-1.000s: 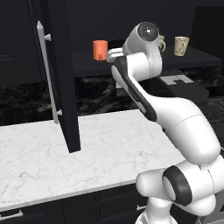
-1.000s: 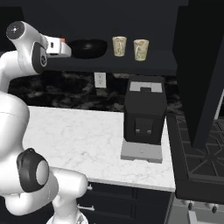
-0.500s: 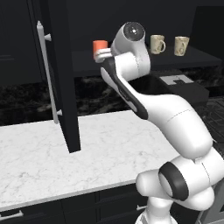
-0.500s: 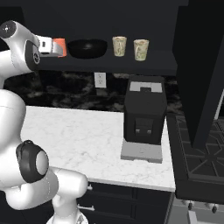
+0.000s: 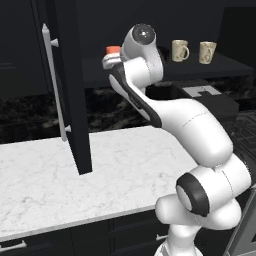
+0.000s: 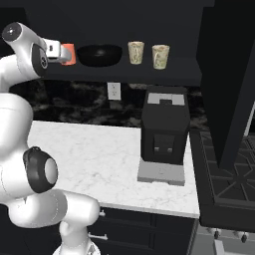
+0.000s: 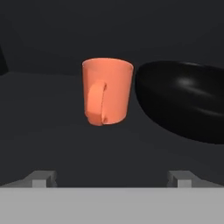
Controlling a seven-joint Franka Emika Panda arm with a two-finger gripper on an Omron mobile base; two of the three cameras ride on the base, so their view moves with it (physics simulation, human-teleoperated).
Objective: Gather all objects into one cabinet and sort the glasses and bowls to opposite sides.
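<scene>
1. Cup first: the orange cup (image 7: 107, 91) stands upright on the cabinet (image 6: 189, 67) shelf, at 12 o'clock from my end effector (image 7: 112, 177), apart from it.
2. End effector fingertips sit wide apart with nothing between them.
3. I judge the cup light, rigid and smooth, so slippery; its handle faces me, so I'd pinch across the body's sides rather than the handle.
4. The black bowl (image 7: 186, 98) sits just beside the cup at 3 o'clock; touching or not, I cannot tell. It looks wide and glossy, best taken by the rim.
5. Two cream mugs (image 6: 136, 52) stand further along that shelf, apparently empty.
</scene>
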